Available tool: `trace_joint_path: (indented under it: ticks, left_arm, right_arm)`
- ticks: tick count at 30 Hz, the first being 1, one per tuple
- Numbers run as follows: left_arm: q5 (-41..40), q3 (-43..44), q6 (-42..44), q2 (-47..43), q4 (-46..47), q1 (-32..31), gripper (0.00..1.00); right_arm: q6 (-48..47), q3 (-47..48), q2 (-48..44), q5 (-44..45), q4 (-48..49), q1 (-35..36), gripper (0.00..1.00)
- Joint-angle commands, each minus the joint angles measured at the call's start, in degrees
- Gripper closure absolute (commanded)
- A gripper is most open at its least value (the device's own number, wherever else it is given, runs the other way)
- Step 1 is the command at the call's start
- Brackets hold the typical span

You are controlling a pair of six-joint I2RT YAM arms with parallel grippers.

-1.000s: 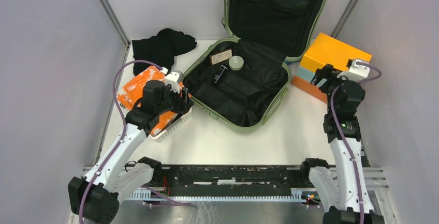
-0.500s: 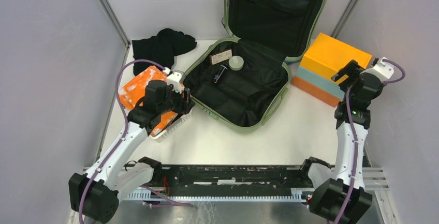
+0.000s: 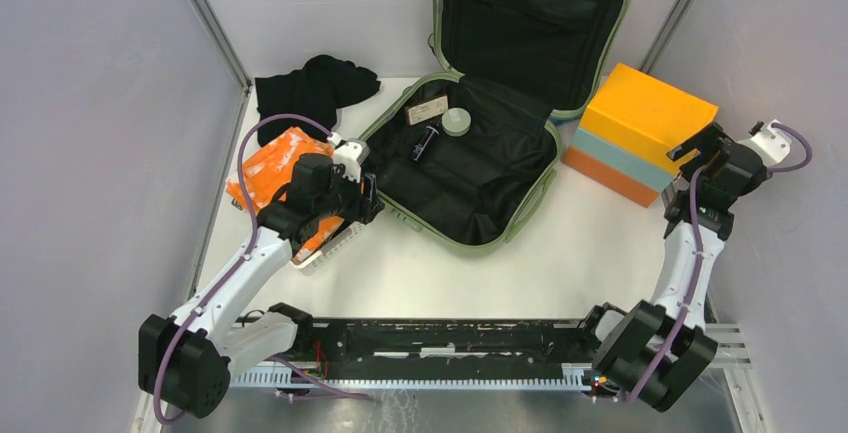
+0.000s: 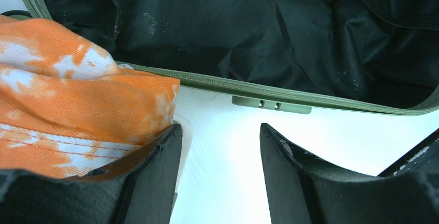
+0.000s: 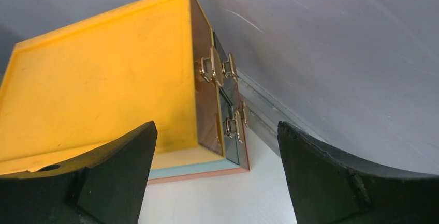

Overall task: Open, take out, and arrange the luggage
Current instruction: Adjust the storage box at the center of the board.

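Observation:
The sage-green luggage (image 3: 455, 243) lies open at the back centre, its lid upright against the wall and its black lining (image 4: 259, 38) showing. Inside lie a small tan card (image 3: 427, 110), a round tin (image 3: 457, 121) and a small dark item (image 3: 424, 143). My left gripper (image 3: 362, 201) (image 4: 221, 141) is open and empty, well above the table between the basket's right edge and the luggage's zip rim (image 4: 269, 92). My right gripper (image 3: 693, 153) (image 5: 217, 136) is open and empty, beside the near right corner of the orange and light-blue box (image 3: 640, 128) (image 5: 98, 79).
A white perforated basket (image 3: 335, 243) holds orange-and-white cloth (image 3: 270, 168) (image 4: 67, 110) at the left. Black clothing (image 3: 310, 88) lies at the back left. The box's brass latches (image 5: 215, 71) face the right wall. Grey walls close in on both sides.
The right arm has swung out to the right, from over the box toward the right wall. The left gripper has shifted slightly right toward the luggage.

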Motion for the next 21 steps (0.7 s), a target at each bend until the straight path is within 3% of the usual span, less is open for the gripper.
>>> trace_joint_path:
  ticks: [1,10,21]
  left_arm:
    - [0.0,0.4,0.3,0.1,1.3,-0.2,0.36]
    - [-1.5,1.0,0.5,1.6,0.8,-0.1,0.36]
    - [-1.3,1.0,0.6,1.4,0.8,-0.1,0.36]
  right_arm:
    - [4.0,3.3,5.2,-7.3,6.7,-2.6,0.07]
    - [10.2,6.3,13.3,-18.3,10.9,-3.7,0.10]
    - [15.9,0.3,4.9,-20.8,11.8,-1.5,0.26]
